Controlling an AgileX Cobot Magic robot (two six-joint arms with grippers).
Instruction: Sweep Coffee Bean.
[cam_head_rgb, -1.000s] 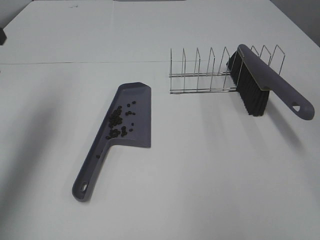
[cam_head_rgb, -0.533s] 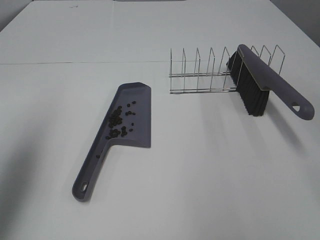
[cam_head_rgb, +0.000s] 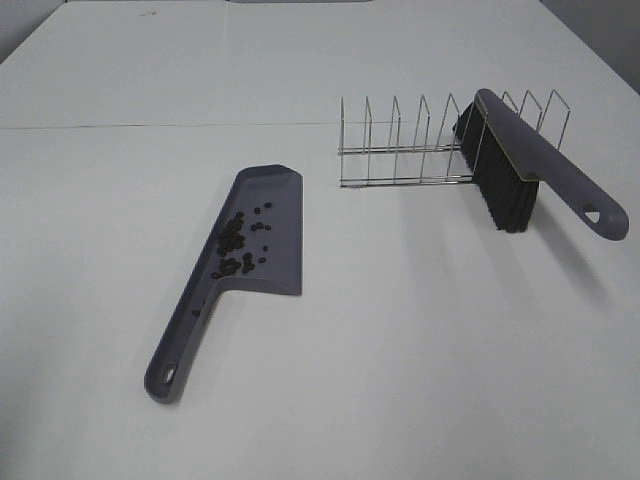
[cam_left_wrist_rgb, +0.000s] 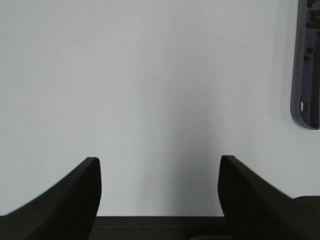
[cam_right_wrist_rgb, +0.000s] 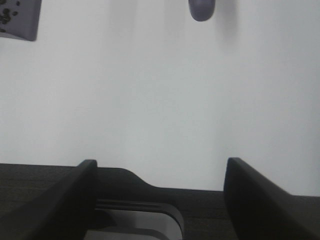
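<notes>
The beans (cam_head_rgb: 236, 243) lie in the dustpan (cam_head_rgb: 272, 205) on the desk (cam_head_rgb: 400, 330). Both the left end effector (cam_left_wrist_rgb: 159, 185) and the right end effector (cam_right_wrist_rgb: 159, 187) gape empty, well apart from them.

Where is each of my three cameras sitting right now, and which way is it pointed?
Exterior high: mounted above, looking down across the white table at the dustpan holding the coffee beans, the wire rack and the brush leaning on it; no arm shows.
Left wrist: looks past the open left gripper at bare table; the dustpan's handle shows at the edge.
Right wrist: looks past the open right gripper; a dustpan corner and the brush's handle tip show.
Shared: the dustpan appears in all three views.
</notes>
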